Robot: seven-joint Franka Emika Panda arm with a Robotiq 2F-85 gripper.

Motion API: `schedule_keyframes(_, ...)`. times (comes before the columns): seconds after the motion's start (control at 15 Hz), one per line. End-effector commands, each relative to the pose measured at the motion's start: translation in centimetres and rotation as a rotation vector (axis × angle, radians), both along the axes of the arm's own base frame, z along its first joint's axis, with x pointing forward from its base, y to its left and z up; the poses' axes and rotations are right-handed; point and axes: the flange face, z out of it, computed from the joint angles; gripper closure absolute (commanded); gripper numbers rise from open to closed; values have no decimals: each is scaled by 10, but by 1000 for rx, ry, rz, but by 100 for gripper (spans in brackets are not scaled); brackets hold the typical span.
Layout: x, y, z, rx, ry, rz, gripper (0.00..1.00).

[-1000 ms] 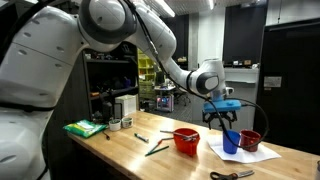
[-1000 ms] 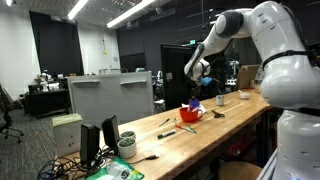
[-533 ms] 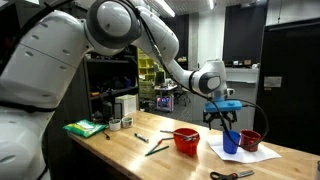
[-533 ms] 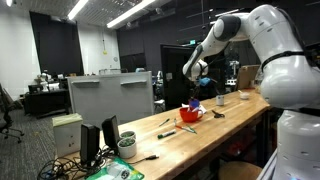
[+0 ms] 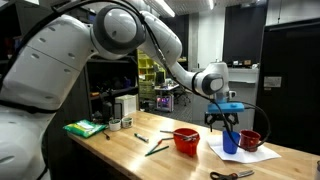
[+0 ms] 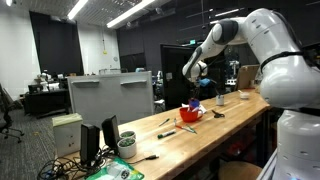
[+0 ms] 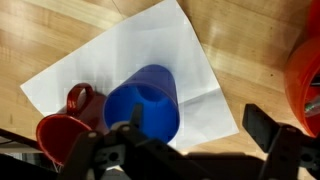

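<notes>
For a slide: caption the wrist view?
Open gripper above a blue plastic cup on a white paper sheet, red mug alongside.

A light wooden table (image 5: pixel 120 152) carries a red bowl (image 5: pixel 186 140). Just beside the bowl a white sheet of paper (image 5: pixel 264 154) lies flat, and a red mug (image 5: pixel 250 139) stands at one edge of the sheet, upright with its handle turned outward in the wrist view. A pair of scissors (image 5: pixel 231 175) lies near the table's front edge, apart from the paper. A few pens (image 5: pixel 155 147) are scattered between the bowl and a green packet (image 5: pixel 85 128). Behind the packet stand white containers (image 5: pixel 125 110). In an exterior view a grey panel (image 6: pixel 110 97) and an office chair (image 6: pixel 8 115) stand well apart from the table.
</notes>
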Motion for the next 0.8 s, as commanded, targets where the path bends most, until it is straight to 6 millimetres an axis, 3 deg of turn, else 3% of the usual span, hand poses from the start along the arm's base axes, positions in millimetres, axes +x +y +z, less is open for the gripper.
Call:
schedule_keyframes(0.0, 7, -2, 0, 21, 12, 30, 0)
schedule_keyframes(0.73, 21, -13, -22, 48, 63, 42, 0)
